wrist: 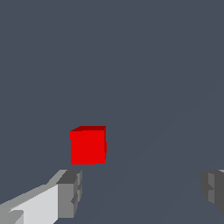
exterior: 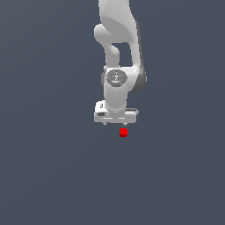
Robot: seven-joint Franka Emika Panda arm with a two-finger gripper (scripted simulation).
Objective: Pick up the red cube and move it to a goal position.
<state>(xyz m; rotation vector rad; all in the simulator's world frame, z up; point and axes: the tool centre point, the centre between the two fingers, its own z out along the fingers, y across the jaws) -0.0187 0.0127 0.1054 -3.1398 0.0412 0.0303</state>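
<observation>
**A:** What does the red cube (exterior: 123, 132) look like?

**B:** Tiny, bright red, plain on every face. In the wrist view (wrist: 88, 145) its front face is evenly lit and a darker top face shows as a thin strip. It is much narrower than the white gripper (exterior: 115, 125) above it.

**A:** How many of each thing?

**B:** One cube, one arm (exterior: 117, 52), one gripper with two fingers. Nothing else red anywhere.

**A:** Going from the exterior view's left to its right, what is there?

**B:** Bare dark grey-blue ground (exterior: 44, 154), then the white arm coming down the middle with the gripper at its lower end, then the cube just under the gripper's right-hand part, then bare ground again.

**A:** And the gripper's state?

**B:** Spread wide. In the wrist view the grey fingertips (wrist: 70, 192) stand far apart, holding nothing. The cube lies ahead of them, closer to one finger than the other, not between the pads and not touching either.

**A:** Anything in the way?

**B:** Only flat ground surrounds the cube.
</observation>
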